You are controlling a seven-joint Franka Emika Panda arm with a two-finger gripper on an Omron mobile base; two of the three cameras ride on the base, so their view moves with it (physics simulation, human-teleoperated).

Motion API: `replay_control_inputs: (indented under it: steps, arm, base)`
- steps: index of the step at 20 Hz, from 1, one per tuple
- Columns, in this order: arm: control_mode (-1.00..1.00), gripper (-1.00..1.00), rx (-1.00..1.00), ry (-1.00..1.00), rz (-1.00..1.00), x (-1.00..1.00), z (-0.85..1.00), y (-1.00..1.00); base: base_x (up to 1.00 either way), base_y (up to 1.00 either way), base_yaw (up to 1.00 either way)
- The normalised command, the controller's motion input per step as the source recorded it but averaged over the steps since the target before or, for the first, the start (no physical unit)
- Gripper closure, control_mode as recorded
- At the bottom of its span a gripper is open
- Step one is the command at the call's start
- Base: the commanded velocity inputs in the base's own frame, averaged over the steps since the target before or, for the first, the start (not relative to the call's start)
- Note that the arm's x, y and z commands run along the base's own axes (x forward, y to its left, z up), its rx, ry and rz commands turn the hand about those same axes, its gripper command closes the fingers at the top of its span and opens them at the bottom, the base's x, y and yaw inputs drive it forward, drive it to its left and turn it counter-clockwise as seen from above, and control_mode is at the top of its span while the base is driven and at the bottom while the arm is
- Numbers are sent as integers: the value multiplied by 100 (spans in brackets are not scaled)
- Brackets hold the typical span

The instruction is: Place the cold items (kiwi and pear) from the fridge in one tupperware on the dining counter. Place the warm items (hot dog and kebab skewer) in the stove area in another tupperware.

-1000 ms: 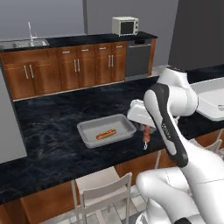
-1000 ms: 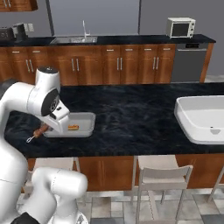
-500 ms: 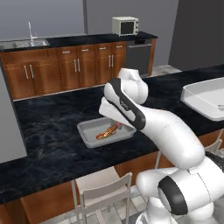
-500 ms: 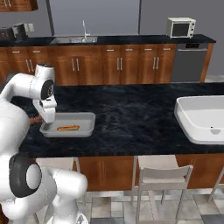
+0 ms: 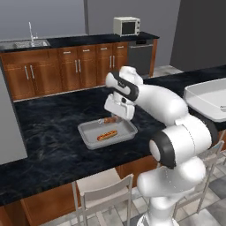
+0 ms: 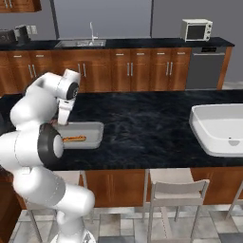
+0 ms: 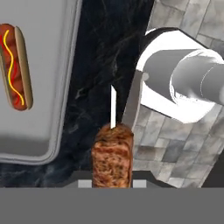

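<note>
One long dark marble dining counter (image 5: pixel 53 132) spans the near part of the kitchen, with a white sink basin (image 6: pixel 219 127) sunk into its right end. Behind it, along the far wall, runs a row of wooden cabinets (image 5: pixel 66 73) under a dark worktop carrying a steel sink (image 6: pixel 80 43) on the left and a microwave (image 5: pixel 126 26) on the right. A chair (image 6: pixel 174 190) stands at the near edge of the counter in the right base view.

On the counter lies a shallow grey tupperware (image 5: pixel 107 133), open and rectangular. Inside it, near the middle, rests the hot dog (image 7: pixel 16 65), a sausage in a bun with a yellow squiggle of mustard.

The gripper (image 5: pixel 116 115) hangs above the far right rim of that tupperware, its fingers clenched on the kebab skewer (image 7: pixel 112 154). In the hand view the browned meat block sits right between the fingertips, with the thin pale stick poking out beyond it. From that view the skewer lies over bare counter just outside the tray's edge, apart from the hot dog. In the left base view the meat shows as a small brown piece at the tray's far rim.
</note>
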Motion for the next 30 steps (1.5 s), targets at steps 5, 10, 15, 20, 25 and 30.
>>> replay_control_inputs:
  steps: [5, 10, 15, 20, 25, 30]
  arm:
    - [-100, 100, -16, 18, -22, 56, -49, -1]
    - [-100, 100, -25, 9, -10, 42, -52, 30]
    - [-100, 100, -10, 0, -4, 40, -39, 13]
    - [-100, 100, -2, -3, -12, 31, -47, -1]
    - [-100, 100, 1, -6, -9, 29, -27, 0]
    - [-100, 100, 0, 0, -7, 31, -22, 1]
  base:
    - [0, 0, 0]
    - [0, 0, 0]
    - [0, 0, 0]
    - [0, 0, 0]
    - [0, 0, 0]
    - [0, 0, 0]
